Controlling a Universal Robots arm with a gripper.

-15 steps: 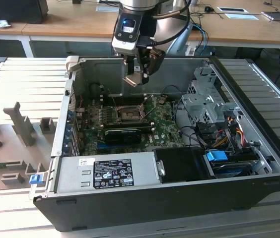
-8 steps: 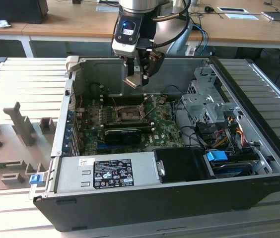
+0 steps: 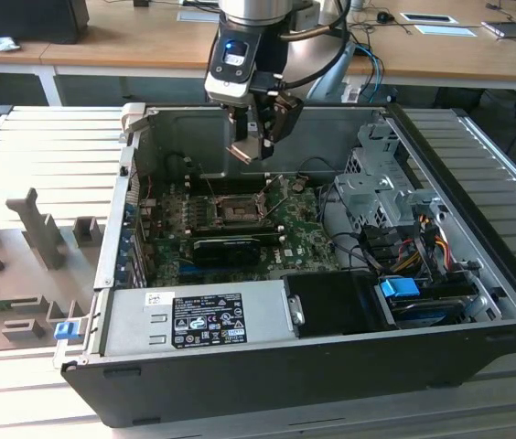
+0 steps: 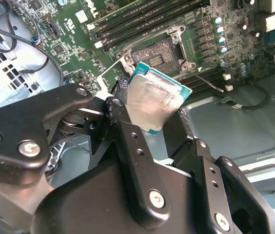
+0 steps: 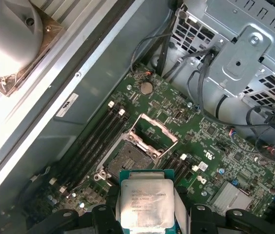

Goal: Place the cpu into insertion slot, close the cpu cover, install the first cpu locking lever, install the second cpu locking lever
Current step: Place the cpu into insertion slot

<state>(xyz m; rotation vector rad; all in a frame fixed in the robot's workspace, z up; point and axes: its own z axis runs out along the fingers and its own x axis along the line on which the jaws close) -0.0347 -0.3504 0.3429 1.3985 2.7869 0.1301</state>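
The cpu (image 5: 145, 202), a small square chip with a pale silver top and a green rim, is clamped between my gripper's black fingers (image 5: 103, 214). My gripper (image 3: 253, 146) hangs above the motherboard inside the open computer case, shut on the cpu (image 4: 154, 100). Under and just ahead of the chip lies the bare insertion slot (image 5: 130, 158), also seen as a dark square (image 4: 157, 56) on the board (image 3: 238, 212). The cpu cover (image 5: 154, 131), a silvery frame with a square window, stands swung open at the slot's far edge. A thin locking lever (image 4: 206, 80) sticks out beside the slot.
Memory slots (image 5: 96, 139) flank the socket. A black rectangular card (image 3: 226, 247) lies in front of it, the power supply (image 3: 194, 320) beyond that. A metal drive cage (image 3: 377, 183) with cables (image 3: 423, 242) fills the exterior view's right. The case's back wall (image 3: 185, 137) rises close behind my gripper.
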